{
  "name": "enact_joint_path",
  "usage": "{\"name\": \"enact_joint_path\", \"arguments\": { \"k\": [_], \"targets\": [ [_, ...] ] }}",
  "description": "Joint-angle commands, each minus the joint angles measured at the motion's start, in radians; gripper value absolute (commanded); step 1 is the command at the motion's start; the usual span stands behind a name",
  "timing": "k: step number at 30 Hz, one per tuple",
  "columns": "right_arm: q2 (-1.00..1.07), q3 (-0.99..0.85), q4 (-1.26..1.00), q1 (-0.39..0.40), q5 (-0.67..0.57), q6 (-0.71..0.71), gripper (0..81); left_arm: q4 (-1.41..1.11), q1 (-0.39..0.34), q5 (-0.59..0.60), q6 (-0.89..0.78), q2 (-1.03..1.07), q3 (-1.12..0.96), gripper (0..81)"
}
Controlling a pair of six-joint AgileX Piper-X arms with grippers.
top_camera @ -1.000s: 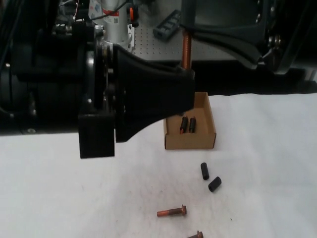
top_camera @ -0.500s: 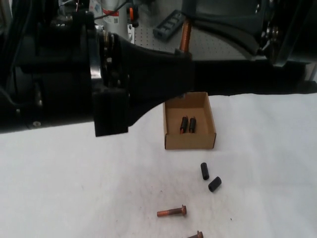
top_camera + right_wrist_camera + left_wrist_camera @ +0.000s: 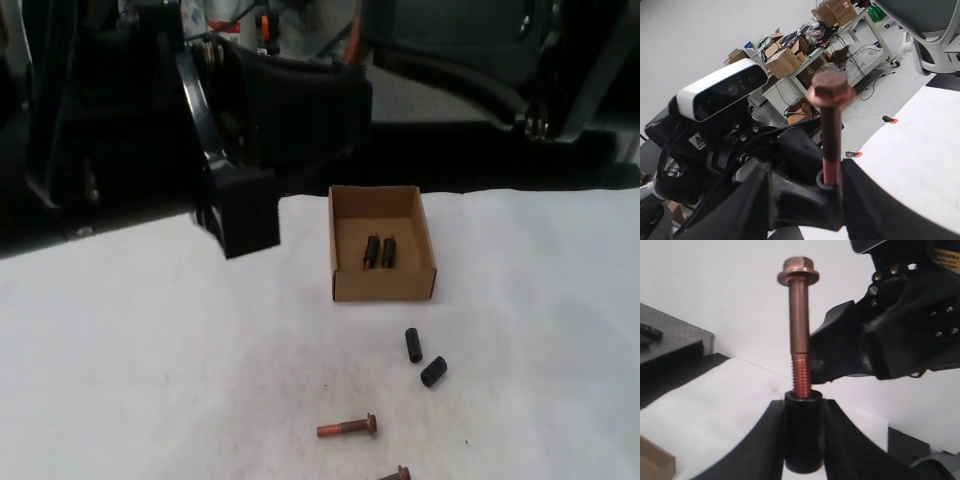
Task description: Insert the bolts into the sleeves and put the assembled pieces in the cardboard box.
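Observation:
My left gripper (image 3: 803, 440) is shut on a black sleeve (image 3: 803, 432), held up in the air. A copper bolt (image 3: 799, 325) stands upright in the sleeve with its threaded tip inside and its head on top. My right gripper (image 3: 810, 192) is open, its fingers (image 3: 837, 357) standing on either side of the bolt (image 3: 831, 130). In the high view the left arm (image 3: 270, 110) hangs above and left of the cardboard box (image 3: 382, 285). Two dark pieces (image 3: 378, 251) lie in the box.
On the white cloth in front of the box lie two loose black sleeves (image 3: 413, 345) (image 3: 433, 371) and two copper bolts (image 3: 347, 427) (image 3: 395, 473). Dark equipment stands along the bench's far edge. The cloth to the left and right is open.
In the high view the left arm has risen, carrying the sleeve and bolt up with it. The parts on the cloth and in the box have not moved.

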Motion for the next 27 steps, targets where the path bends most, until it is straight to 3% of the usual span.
{"name": "enact_joint_path", "arguments": {
  "k": [1,10,17,27],
  "targets": [
    [-0.015,-0.003,-0.017,-0.006,-0.008,-0.024,32.3,-0.060,0.000,-0.042,0.061,-0.004,-0.006,0.6],
    [-0.159,-0.003,0.041,-0.072,0.125,-0.071,32.3,-0.328,0.000,-0.267,0.114,-0.004,-0.006,0.6],
    [-0.224,-0.003,0.331,-0.107,0.162,-0.183,32.3,-0.347,0.000,-0.353,0.168,0.029,-0.006,0.6],
    [-0.237,-0.003,0.474,-0.106,0.209,-0.183,32.3,-0.302,0.000,-0.400,-0.031,0.214,-0.006,0.6]
  ]
}}
